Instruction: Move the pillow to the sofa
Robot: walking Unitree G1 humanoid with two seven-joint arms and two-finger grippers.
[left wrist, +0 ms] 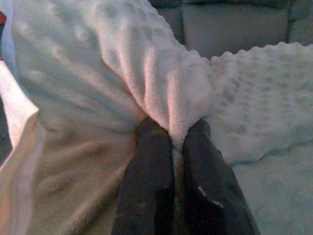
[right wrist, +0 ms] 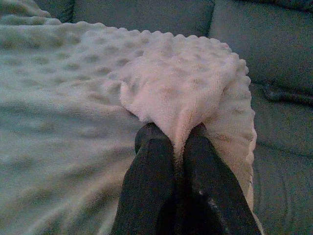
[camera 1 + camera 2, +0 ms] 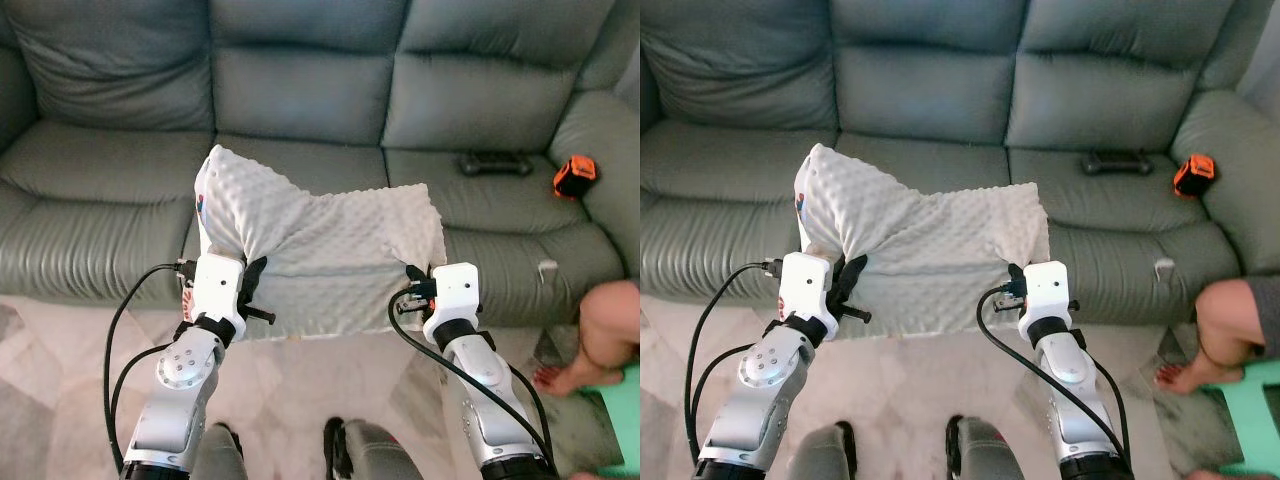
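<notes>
Pillow held by both grippers at sofa front edge

Pillow (image 3: 320, 240), white, dotted plush, hangs stretched between the two grippers, long axis running left to right from one pair of jaws to the other. Left gripper (image 1: 177, 142) jaws pinched tight on a bunched fold of the pillow's left end; fabric rises up and forward from the fingertips. Right gripper (image 2: 178, 134) jaws likewise clamped on a gathered corner of the right end, pillow spreading away to that gripper's left. Both arms equally engaged, neither nearer. Sofa (image 3: 300, 100) grey-green, seat cushion lies forward of and beyond both jaws; pillow's far edge already overlaps the seat front. Likely next: push forward over the seat, then let go. Game controller (image 3: 495, 162) and orange tape measure (image 3: 574, 176) sit on the right seat, well apart from the jaws. Person's leg (image 3: 600, 330) off to the right.
</notes>
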